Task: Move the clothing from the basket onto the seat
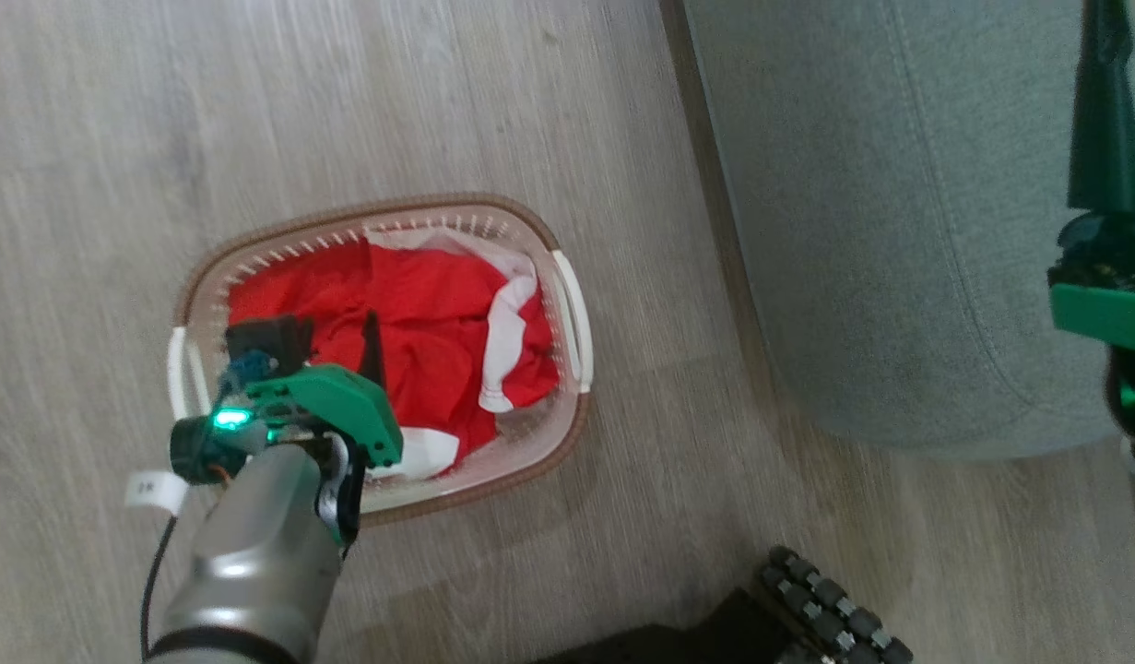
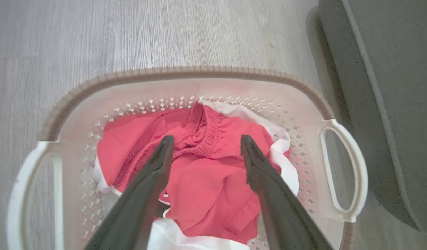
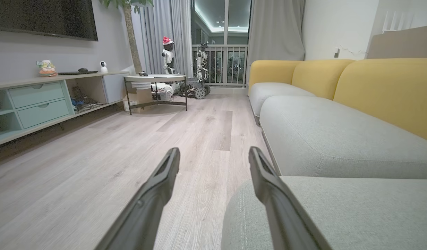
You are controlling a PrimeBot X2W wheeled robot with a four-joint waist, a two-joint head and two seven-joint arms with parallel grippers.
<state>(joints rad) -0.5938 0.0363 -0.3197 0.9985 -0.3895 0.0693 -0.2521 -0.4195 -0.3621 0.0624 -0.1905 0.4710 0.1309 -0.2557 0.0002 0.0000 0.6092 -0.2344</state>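
Observation:
The cream basket [image 1: 530,221] with a brown rim stands on the wooden floor, left of the seat [image 1: 862,231], a grey-green sofa cushion. Red and white clothing [image 1: 419,314] lies crumpled inside it. My left gripper [image 1: 369,346] hangs over the basket's near left part. In the left wrist view its fingers stand open well above the clothing [image 2: 206,180], over the basket [image 2: 185,73], holding nothing. My right gripper [image 1: 1109,111] is at the far right over the seat. The right wrist view shows it open and empty [image 3: 214,150], above the seat's corner [image 3: 338,208].
My wheeled base [image 1: 834,609] shows at the bottom, between basket and seat. Down the room are yellow sofa backs [image 3: 383,90], a round table [image 3: 154,78], a low cabinet [image 3: 40,100] and another robot [image 3: 199,69] by the window. Open floor lies left of the sofa.

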